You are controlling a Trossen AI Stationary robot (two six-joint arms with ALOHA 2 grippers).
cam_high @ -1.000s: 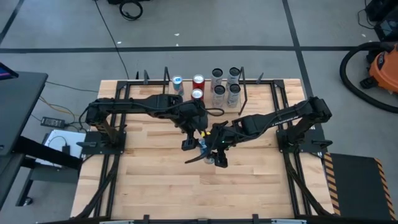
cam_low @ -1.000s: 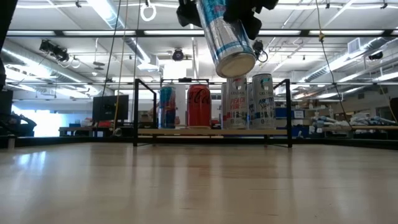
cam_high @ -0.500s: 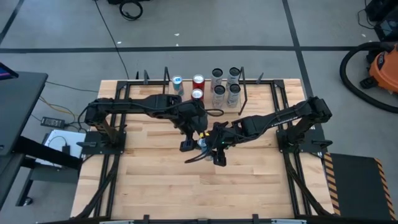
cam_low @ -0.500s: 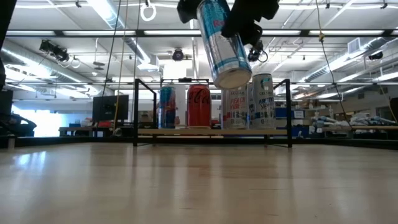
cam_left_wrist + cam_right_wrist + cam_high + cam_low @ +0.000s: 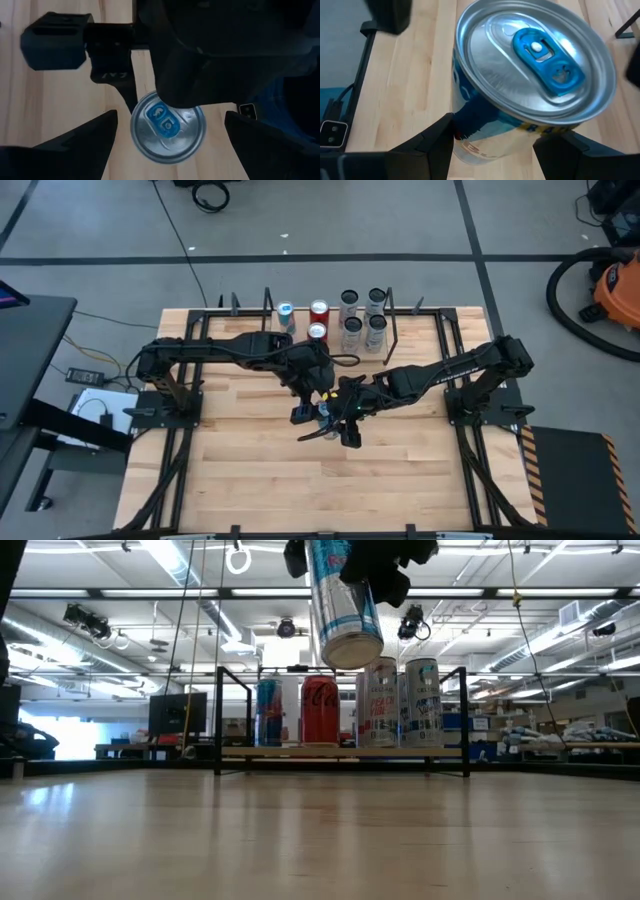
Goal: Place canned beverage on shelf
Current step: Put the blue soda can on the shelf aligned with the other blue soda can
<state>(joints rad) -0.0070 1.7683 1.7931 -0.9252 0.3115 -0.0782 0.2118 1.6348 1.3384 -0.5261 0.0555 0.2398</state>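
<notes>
**Can held high over the counter**

From above, the two arms meet in the middle of the frame, and the can (image 5: 325, 414) is only a small dot between them. The level view shows much more: the can (image 5: 343, 598) hangs at the top of the frame, a little tilted, high off the wooden counter (image 5: 320, 840).

The right end effector (image 5: 492, 135) is clamped on the can (image 5: 520, 85), one finger on each side of it, below the silver top with the blue tab. The left end effector (image 5: 167, 137) sits right above the can (image 5: 168, 128) with its fingers wide apart, not touching it. Only this view shows the gap on both sides.

The shelf (image 5: 340, 751) is far back in the level view, at mid height. It holds a blue can (image 5: 268, 712), a red can (image 5: 320, 711) and tall silver cans (image 5: 400, 703). From above, the shelf (image 5: 268, 307) is at the top middle of the counter (image 5: 250, 470), well apart from the held can.
</notes>
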